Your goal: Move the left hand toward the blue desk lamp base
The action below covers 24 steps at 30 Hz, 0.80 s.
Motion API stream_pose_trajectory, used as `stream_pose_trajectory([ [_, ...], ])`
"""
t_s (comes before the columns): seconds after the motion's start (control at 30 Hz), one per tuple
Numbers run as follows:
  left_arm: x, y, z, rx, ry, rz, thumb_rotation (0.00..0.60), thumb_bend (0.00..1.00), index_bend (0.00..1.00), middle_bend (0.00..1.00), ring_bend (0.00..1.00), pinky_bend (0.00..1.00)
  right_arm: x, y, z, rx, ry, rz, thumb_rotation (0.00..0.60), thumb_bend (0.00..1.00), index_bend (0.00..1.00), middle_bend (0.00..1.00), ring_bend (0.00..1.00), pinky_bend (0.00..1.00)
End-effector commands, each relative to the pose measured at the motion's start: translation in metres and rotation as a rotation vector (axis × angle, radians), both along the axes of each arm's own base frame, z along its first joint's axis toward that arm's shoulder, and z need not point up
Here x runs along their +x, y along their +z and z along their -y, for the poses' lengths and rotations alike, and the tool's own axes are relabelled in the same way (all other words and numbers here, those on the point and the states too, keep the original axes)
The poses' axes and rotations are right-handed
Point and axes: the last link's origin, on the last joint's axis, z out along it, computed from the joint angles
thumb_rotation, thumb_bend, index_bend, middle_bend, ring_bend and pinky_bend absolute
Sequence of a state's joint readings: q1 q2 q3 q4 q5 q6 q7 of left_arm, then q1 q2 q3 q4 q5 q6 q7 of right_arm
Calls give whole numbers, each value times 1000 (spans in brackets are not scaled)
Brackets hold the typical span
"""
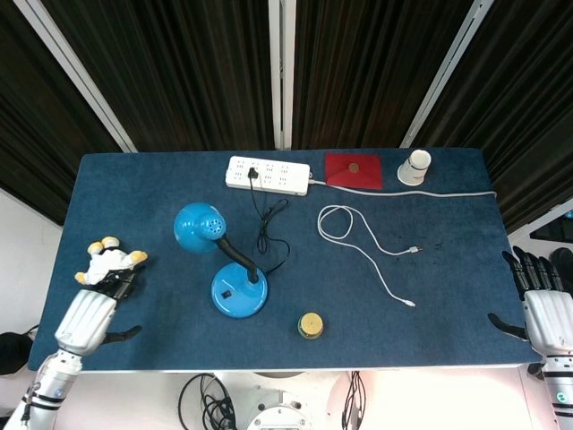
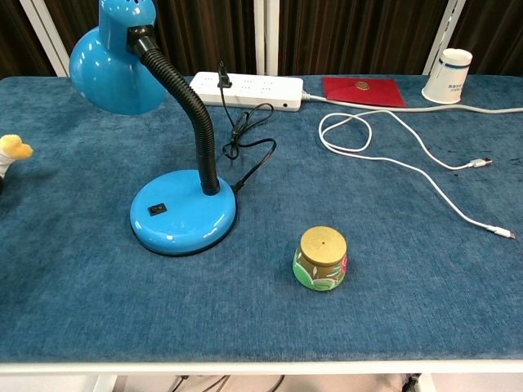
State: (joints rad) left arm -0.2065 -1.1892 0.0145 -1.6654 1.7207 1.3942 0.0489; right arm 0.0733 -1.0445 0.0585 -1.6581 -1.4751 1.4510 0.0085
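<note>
The blue desk lamp has a round base (image 1: 239, 293) (image 2: 183, 221) near the table's front, a black gooseneck, and a blue shade (image 1: 199, 226) (image 2: 108, 67) up and to the left. In the head view my left hand (image 1: 88, 315) is over the table's front left corner, well left of the base, fingers partly curled and holding nothing. It covers the lower part of a plush toy (image 1: 111, 261). My right hand (image 1: 546, 309) hangs off the table's right edge, fingers apart and empty. The chest view shows neither hand.
A small green jar with a gold lid (image 1: 311, 324) (image 2: 320, 258) stands right of the base. The lamp's black cord (image 1: 267, 228) runs to a white power strip (image 1: 268, 175). A white cable (image 1: 358, 237), red pouch (image 1: 353, 169) and white cup (image 1: 414, 166) lie further right.
</note>
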Motion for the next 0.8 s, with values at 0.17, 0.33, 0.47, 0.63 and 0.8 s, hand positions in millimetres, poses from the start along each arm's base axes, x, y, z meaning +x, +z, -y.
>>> stream_pose_trajectory([
  [0.17, 21, -46, -24, -102, -28, -73, 600, 297, 62, 879, 829, 872, -3, -1, 2, 11, -10, 6, 600, 57, 0, 0, 0, 0],
  [0.33, 28, -70, -38, -163, -21, -105, 600, 333, 62, 898, 832, 891, -7, 2, 3, -5, -27, 22, 600, 58, 0, 0, 0, 0],
  [0.47, 33, -83, -43, -195, -34, -129, 600, 342, 69, 898, 832, 890, -10, 5, 3, -9, -37, 26, 600, 59, 0, 0, 0, 0],
  [0.63, 35, -93, -44, -226, -41, -169, 600, 344, 103, 896, 830, 881, -12, 6, 3, -13, -42, 33, 600, 64, 0, 0, 0, 0],
  [0.8, 34, -101, -43, -259, -36, -190, 600, 346, 124, 896, 829, 879, -14, 6, 3, -13, -46, 36, 600, 75, 0, 0, 0, 0],
])
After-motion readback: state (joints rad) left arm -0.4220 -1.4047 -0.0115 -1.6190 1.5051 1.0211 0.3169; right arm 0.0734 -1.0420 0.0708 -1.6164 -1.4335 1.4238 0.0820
